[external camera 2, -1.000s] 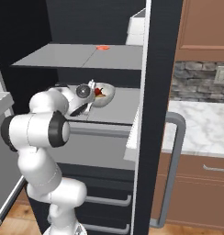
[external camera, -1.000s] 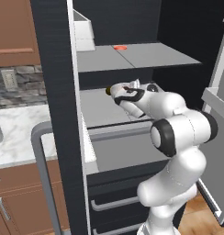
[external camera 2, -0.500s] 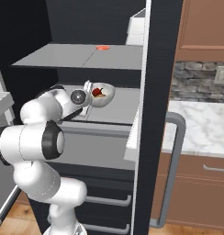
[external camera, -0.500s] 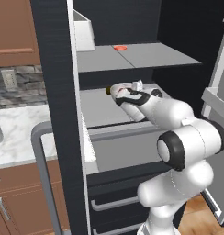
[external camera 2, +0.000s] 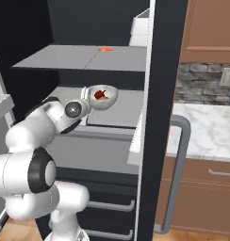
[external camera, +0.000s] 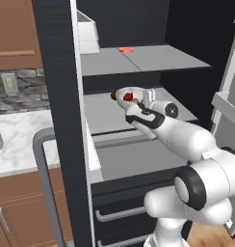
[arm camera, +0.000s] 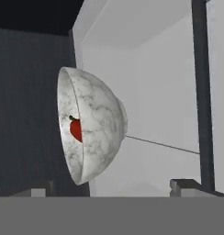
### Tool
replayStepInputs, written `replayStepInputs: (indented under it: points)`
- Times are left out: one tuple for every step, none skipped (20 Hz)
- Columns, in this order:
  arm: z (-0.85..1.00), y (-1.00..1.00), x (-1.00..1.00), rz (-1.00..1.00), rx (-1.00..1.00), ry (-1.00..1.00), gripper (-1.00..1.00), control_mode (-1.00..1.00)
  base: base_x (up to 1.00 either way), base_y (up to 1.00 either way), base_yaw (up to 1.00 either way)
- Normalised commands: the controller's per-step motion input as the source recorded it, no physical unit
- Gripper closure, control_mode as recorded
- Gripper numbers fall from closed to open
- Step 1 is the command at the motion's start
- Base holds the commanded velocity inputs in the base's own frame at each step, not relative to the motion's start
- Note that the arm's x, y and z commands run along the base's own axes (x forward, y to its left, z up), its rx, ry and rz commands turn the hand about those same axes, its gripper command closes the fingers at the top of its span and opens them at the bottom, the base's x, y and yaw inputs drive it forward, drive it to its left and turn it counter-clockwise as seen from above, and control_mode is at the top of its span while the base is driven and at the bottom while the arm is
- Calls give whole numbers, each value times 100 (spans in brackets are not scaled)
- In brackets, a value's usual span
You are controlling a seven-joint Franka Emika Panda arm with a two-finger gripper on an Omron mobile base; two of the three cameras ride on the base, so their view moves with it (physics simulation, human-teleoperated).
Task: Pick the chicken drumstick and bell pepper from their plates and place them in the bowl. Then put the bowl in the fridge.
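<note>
Bowl (external camera 2: 106, 97) on fridge shelf (external camera 2: 124, 109) — red disc (external camera 2: 105, 48) above, tool (arm camera: 114, 189) spread.

Your white arm (external camera: 187, 140) rises from the base, bends at its dark elbow joint and reaches forward and slightly downward. The wrist is rolled, so the hand view lies sideways. Your pincer (external camera: 139, 103) stands with jaws spread wide, gripping nothing.
</note>
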Motion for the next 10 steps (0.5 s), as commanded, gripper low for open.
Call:
replayStepInputs:
  points:
    - [47,0,-63,0,-17,0,-100,-100,0,0,0]
    - [48,0,-62,0,-18,0,-100,-100,0,0,0]
    - [49,0,-62,0,-19,0,-100,-100,0,0,0]
    - [53,0,-61,0,-19,0,-100,-100,0,0,0]
    - [56,0,-59,0,-19,0,-100,-100,0,0,0]
    - [62,0,-56,0,-19,4,-100,-100,0,0,0]
    - [65,0,-50,1,-16,11,-100,-100,0,0,0]
    - [66,0,-50,3,-15,11,-100,-100,0,0,0]
    - [73,0,-44,4,-14,13,-100,-100,0,0,0]
    - [77,0,-43,7,-10,17,-100,-100,0,0,0]
